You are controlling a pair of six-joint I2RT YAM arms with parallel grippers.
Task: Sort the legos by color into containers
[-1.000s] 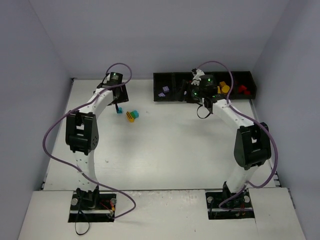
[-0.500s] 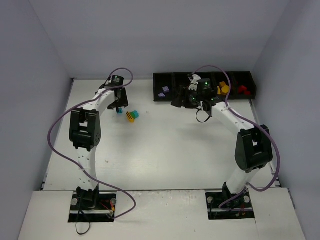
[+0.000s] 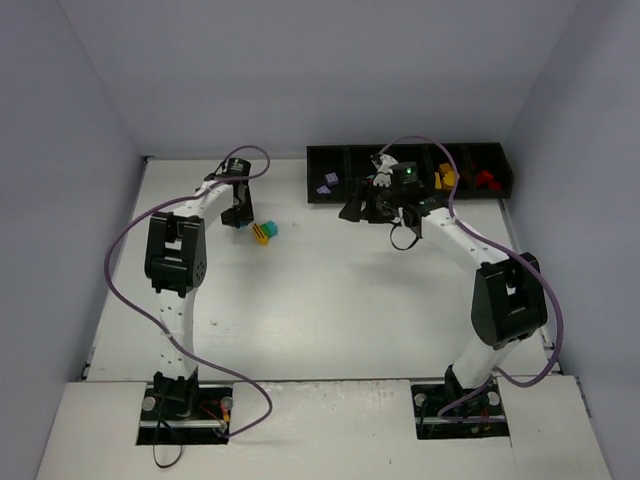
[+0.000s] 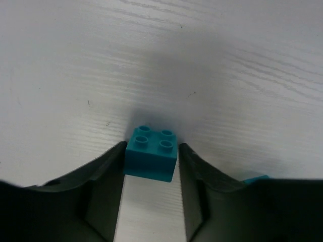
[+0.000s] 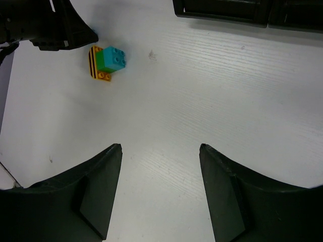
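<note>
A teal studded lego rests on the white table, and my left gripper is shut on it, one fingertip against each side. From above, that left gripper covers the brick at the table's back left. Just to its right sits a small stack of legos, yellow-orange, green and teal, also seen in the right wrist view as the stack. My right gripper is open and empty above bare table. From above, the right gripper hangs just in front of the black containers.
The tray's bins hold lilac legos, yellow-orange legos and red legos. The tray's front wall runs along the top of the right wrist view. Grey walls enclose the table at the back and sides.
My left gripper has closed onto the teal lego. The right gripper has moved off the tray's bins and out over the table in front of it.
</note>
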